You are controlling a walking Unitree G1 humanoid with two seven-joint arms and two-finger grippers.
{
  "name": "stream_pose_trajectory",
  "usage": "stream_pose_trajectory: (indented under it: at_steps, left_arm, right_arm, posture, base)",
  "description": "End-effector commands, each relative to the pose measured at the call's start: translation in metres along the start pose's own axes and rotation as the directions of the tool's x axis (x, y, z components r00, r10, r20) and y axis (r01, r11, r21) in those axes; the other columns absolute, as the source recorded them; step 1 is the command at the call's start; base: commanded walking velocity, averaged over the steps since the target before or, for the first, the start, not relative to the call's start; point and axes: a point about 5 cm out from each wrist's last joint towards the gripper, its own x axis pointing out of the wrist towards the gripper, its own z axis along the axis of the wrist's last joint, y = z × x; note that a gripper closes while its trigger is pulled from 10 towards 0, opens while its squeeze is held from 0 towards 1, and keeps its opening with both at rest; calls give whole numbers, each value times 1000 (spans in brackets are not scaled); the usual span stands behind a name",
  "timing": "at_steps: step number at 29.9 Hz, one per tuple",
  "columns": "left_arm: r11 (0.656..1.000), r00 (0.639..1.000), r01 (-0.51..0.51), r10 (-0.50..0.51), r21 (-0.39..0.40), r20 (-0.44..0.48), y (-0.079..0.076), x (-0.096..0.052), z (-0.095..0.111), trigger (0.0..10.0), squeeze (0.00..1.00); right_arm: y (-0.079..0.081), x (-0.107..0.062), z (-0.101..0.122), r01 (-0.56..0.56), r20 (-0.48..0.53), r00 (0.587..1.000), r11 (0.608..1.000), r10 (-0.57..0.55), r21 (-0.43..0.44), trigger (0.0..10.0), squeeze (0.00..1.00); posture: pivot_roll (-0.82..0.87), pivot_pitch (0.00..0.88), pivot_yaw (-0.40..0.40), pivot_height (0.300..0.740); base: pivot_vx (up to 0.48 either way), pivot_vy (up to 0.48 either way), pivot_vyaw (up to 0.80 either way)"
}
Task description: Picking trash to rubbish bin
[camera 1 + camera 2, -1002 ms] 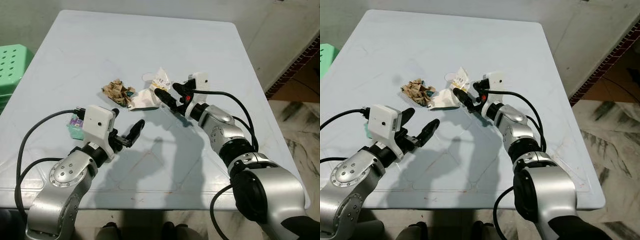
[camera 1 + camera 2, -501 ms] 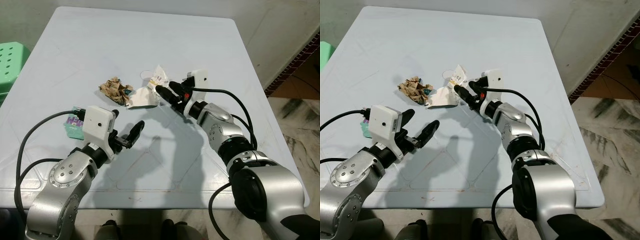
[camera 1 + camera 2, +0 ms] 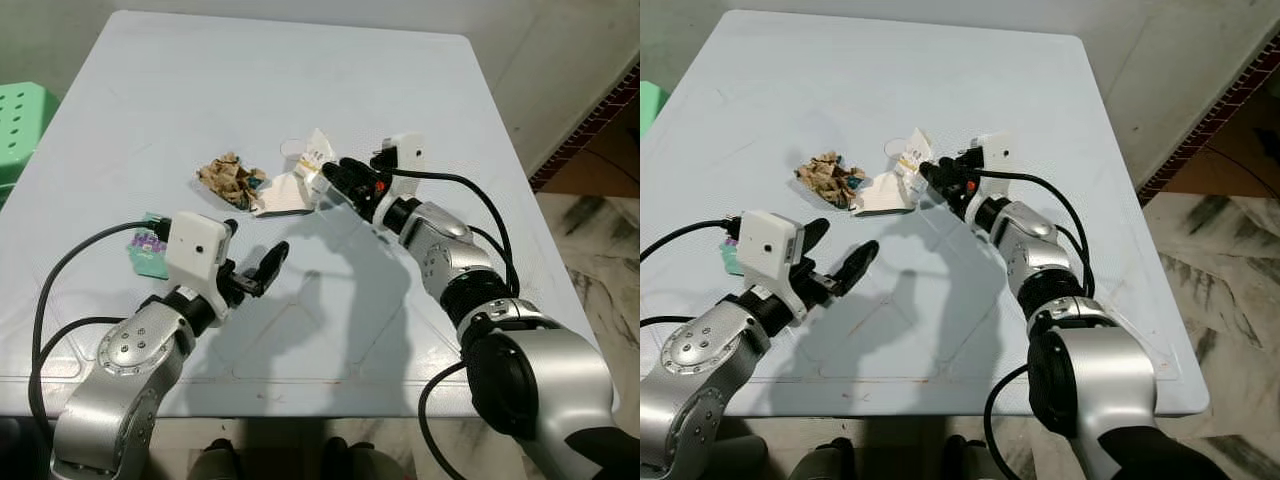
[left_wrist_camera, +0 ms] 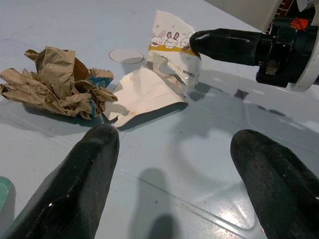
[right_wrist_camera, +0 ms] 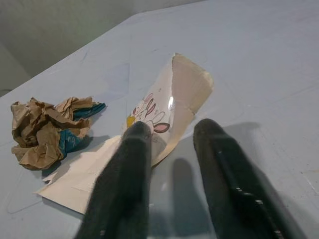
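Note:
A torn white paper carton with a rabbit print lies mid-table, one flap standing up. Left of it sits a crumpled brown paper wad. A green and purple wrapper lies by my left wrist. My right gripper is at the carton's raised flap, narrowly open, one fingertip touching the printed side. My left gripper hovers open nearer the front, pointing at the carton and the wad, with nothing between its fingers.
The light blue table stretches away beyond the trash. A small clear round lid lies just behind the carton. A green perforated stool stands off the table's left side, and tiled floor shows on the right.
My right gripper has barely moved and is still at the carton's raised printed flap. The left arm has stayed where it was.

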Motion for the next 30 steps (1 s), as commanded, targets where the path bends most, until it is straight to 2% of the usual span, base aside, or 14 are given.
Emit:
stream_pose_trajectory:
  at_steps: [1, 14, 30]
  left_arm:
    - [1000, 1000, 4, -4, 4, 10, -3, -2, 3, 10000, 0]
    - [1000, 1000, 1, -1, 1, 12, -3, -2, 3, 10000, 0]
    - [1000, 1000, 9, -9, -3, 23, -4, 2, 3, 10000, 0]
  right_arm:
    - [-1, 1, 5, -1, -1, 1000, 1000, 1, 1, 0, 0]
    - [-3, 1, 9, 7, 17, 1000, 1000, -7, 4, 0, 0]
    - [-10, 0, 32, 20, 131, 991, 1000, -23, 21, 0, 0]
  posture:
    - [240, 287, -117, 740]
    - [238, 285, -121, 740]
    - [225, 271, -122, 740]
  base:
    - [0, 0, 0]
    - [0, 0, 0]
    - [0, 0, 0]
